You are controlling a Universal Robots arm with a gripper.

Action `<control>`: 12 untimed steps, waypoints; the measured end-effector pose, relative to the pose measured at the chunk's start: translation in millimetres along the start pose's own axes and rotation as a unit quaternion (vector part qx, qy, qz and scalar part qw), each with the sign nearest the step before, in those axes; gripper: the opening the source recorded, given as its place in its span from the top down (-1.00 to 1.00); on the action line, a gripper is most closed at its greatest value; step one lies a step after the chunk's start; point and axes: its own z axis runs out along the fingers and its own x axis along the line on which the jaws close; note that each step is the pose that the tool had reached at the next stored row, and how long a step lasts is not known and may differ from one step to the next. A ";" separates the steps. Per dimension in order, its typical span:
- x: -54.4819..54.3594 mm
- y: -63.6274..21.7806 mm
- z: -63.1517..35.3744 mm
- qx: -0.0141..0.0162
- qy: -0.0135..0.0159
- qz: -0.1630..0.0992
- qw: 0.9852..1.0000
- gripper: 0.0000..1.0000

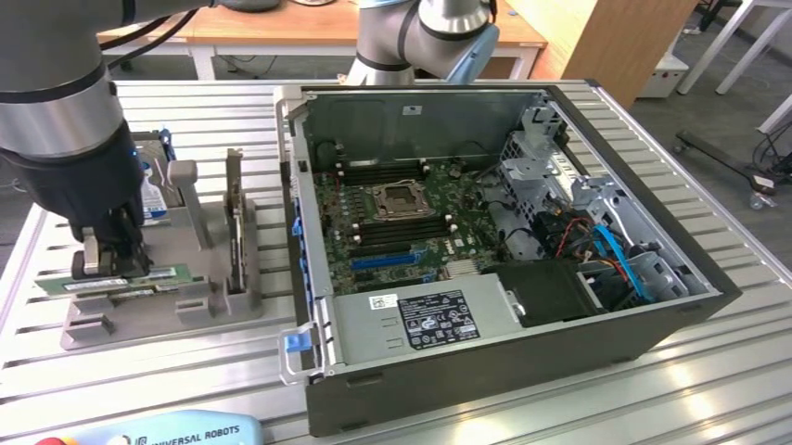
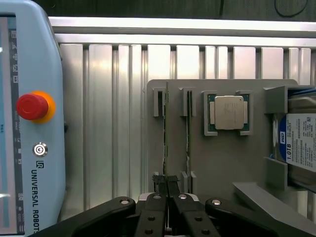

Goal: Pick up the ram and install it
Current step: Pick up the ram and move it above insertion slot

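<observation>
The arm reaches straight down over the grey holder [image 2: 222, 158], with its wrist upright. Its gripper [image 2: 166, 180] is pressed together, pinching the middle of the ram [image 2: 165, 128].

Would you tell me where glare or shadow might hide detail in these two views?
Exterior view: hard glare on the table slats at the exterior view's right; the computer case interior sits in shade, yet readable. Wrist view: a bright strip whitens some slats; the gripper, shut on the ram, is dark against the evenly lit grey holder.
</observation>
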 end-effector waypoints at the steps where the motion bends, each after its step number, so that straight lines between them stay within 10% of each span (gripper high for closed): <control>1: 0.0 0.0 -1.0 0.000 0.000 0.000 1.000 0.76; 12: -0.2 0.6 -12.5 0.000 0.000 0.000 1.000 0.76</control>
